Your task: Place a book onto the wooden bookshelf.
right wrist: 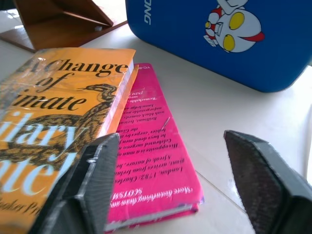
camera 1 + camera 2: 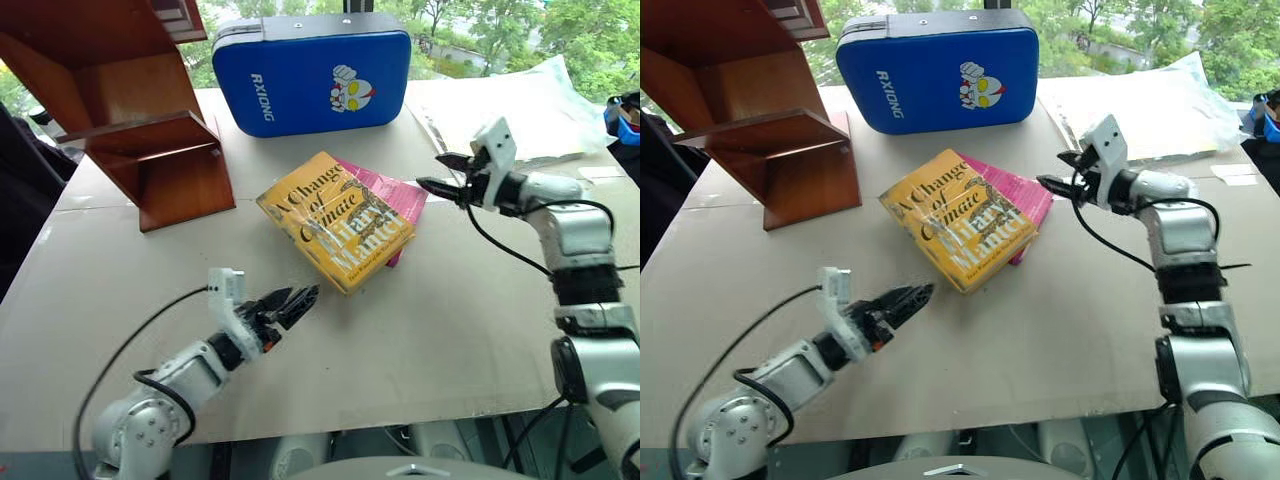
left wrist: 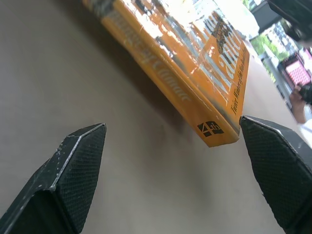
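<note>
Surface: pale tabletop (image 2: pixel 420 330), trees behind.
Book: the book (image 2: pixel 335 222) is a thick yellow-orange paperback in glossy wrap with large pale lettering, lying flat mid-table, overlapping a pink book (image 2: pixel 392 200).
Bookshelf: the wooden bookshelf (image 2: pixel 130 100), reddish-brown with slanted boards, stands at the far left, apart from the book.
Case: blue case (image 2: pixel 312 72) behind the books.
Left gripper: the left gripper (image 2: pixel 292 305) is spread wide, empty, just short of the book's near corner.
Right gripper: the right gripper (image 2: pixel 445 174) is parted, empty, beside the pink book.

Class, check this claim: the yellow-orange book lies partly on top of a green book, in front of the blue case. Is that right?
Not quite. The yellow-orange book lies partly on a magenta-pink book, not a green one, as the right wrist view shows. It does lie in front of the blue case.
</note>
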